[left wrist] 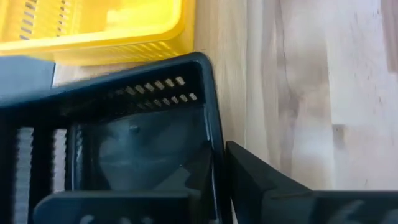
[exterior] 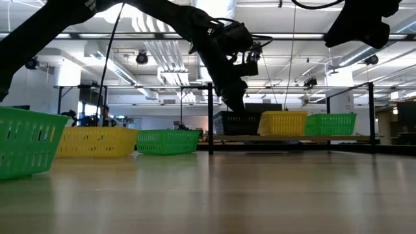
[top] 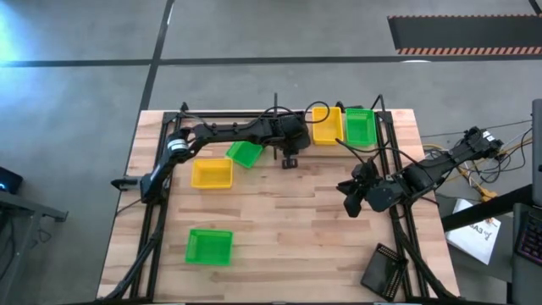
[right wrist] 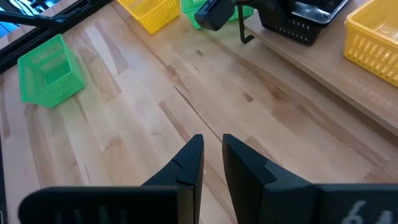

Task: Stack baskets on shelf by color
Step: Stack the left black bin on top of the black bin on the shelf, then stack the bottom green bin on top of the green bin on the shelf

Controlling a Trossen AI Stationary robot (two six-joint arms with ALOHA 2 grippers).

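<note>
The left gripper (exterior: 235, 104) pinches the rim of a black basket (exterior: 237, 123) on the shelf (exterior: 292, 138), just beside shelved yellow (exterior: 283, 123) and green (exterior: 330, 124) baskets. Four baskets wait on the table.

The right gripper (right wrist: 212, 163) hangs idle, nearly pressed together.

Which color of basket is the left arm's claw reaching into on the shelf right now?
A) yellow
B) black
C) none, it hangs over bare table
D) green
B: the left gripper comes down onto the black basket on the shelf, beside the yellow basket.
</note>
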